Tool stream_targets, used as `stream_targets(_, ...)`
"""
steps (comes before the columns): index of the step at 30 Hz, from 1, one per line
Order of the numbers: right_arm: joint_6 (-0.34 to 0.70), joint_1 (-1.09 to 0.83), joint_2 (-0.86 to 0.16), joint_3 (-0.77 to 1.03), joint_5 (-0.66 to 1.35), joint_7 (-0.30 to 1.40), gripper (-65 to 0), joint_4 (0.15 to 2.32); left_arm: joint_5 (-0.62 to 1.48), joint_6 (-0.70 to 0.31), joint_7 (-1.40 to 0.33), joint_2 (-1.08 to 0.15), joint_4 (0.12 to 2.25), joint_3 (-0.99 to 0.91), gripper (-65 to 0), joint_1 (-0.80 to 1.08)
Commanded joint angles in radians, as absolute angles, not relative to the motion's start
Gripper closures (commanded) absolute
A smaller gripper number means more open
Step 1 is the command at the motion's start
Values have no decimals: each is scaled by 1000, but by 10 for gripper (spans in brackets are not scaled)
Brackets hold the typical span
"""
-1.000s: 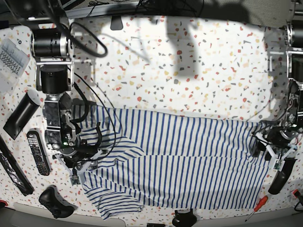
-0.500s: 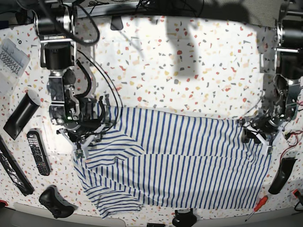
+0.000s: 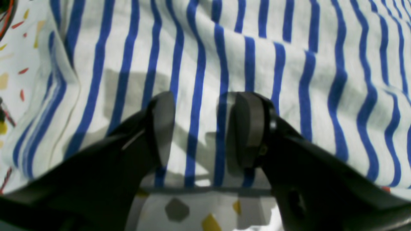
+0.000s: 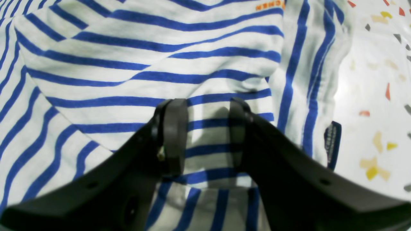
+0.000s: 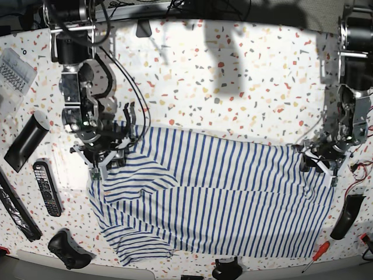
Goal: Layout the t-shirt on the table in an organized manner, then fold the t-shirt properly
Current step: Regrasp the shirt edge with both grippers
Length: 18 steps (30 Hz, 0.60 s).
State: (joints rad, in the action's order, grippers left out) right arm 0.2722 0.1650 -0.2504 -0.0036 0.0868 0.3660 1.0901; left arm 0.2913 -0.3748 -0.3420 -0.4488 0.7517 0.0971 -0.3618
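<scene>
1. A white t-shirt [image 5: 215, 198] with thin blue stripes lies spread across the near half of the speckled table [image 5: 233, 87], running from about 9 o'clock to 3 o'clock in the overhead view.
2. The shirt is mostly flat, with one sleeve folded over at the 9 o'clock end and a rumpled corner toward 7 o'clock.
3. The right gripper [image 4: 207, 128] sits at the 9 o'clock end of the shirt, over the folded sleeve. Its jaws stand apart with striped cloth seen between them; I cannot tell whether the cloth is pinched.
4. A small dark tag [image 4: 333, 141] shows at the shirt's edge, at 3 o'clock from that gripper.
5. The left gripper [image 3: 200, 128] sits at the 3 o'clock end, right at the shirt's edge. Its jaws also stand apart over the cloth, and a hold cannot be confirmed.
6. A remote control [image 5: 48, 188] lies on the table at 9 o'clock, a game controller [image 5: 69, 249] at 7 o'clock and a red-handled screwdriver [image 5: 315, 255] at 5 o'clock.
</scene>
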Motion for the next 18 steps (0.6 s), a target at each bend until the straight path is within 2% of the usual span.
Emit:
stream_targets(1, 276, 153, -267, 0, 74, 408, -218, 1108, 272, -382, -451, -464, 764, 100, -279, -326)
stream_targets(8, 276, 57, -316, 0, 75, 421, -218, 1244, 294, -374, -480, -499, 962, 100, -279, -174)
stream_targets(18, 275, -117, -353, 1, 75, 435, -218, 1370, 342, -279, -562, -521, 1248, 92, -279, 68)
